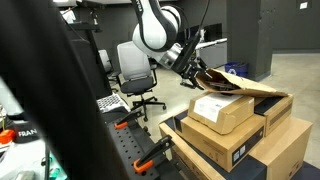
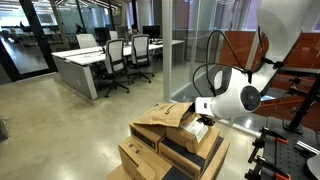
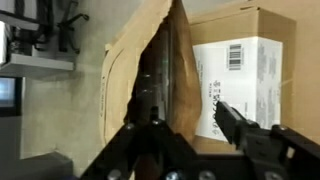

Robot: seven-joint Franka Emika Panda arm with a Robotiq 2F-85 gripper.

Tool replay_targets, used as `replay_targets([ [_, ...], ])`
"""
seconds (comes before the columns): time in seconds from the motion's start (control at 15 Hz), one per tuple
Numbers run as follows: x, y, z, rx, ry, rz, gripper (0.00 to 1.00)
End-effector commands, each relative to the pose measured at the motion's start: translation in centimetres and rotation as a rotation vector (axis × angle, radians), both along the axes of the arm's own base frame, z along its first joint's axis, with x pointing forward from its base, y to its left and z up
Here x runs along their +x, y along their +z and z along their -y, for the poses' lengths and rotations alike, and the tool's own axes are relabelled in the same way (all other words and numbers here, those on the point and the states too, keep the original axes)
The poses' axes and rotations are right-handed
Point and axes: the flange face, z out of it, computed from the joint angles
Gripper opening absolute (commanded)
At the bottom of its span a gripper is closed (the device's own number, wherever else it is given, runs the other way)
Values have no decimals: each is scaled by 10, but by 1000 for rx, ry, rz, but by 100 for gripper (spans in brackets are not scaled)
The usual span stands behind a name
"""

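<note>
Paper bag (image 1: 243,86), brown, lies flat atop stacked cardboard boxes (image 1: 235,145) in an exterior view; gripper (image 1: 193,70) at bag's 9 o'clock end. In an exterior view bag (image 2: 160,115) sits at 9 o'clock of gripper (image 2: 202,122). Wrist view: bag (image 3: 135,60) long axis runs 12 to 6, dark open mouth at left finger; jaws partly open, astride one paper wall of the mouth, grip not discernible. Labelled box (image 3: 245,60) at 2 o'clock.

A polished concrete floor (image 2: 60,130) spreads beneath pale desks (image 2: 78,62) ringed by office chairs (image 2: 118,62), with glass partitions (image 2: 175,45) nearby, and a swivel chair (image 1: 135,68) before a dark wall (image 1: 285,25).
</note>
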Motion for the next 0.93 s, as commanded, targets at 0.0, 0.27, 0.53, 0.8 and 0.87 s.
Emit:
replay_targets([
  [0.0, 3, -3, -1, 1, -8, 9, 54],
  [0.27, 3, -5, -1, 2, -8, 6, 54],
  [0.53, 5, -7, -1, 0, -11, 6, 54],
  [0.8, 7, -9, 0, -4, -14, 9, 57],
  [0.87, 8, -9, 1, -5, -15, 10, 56],
])
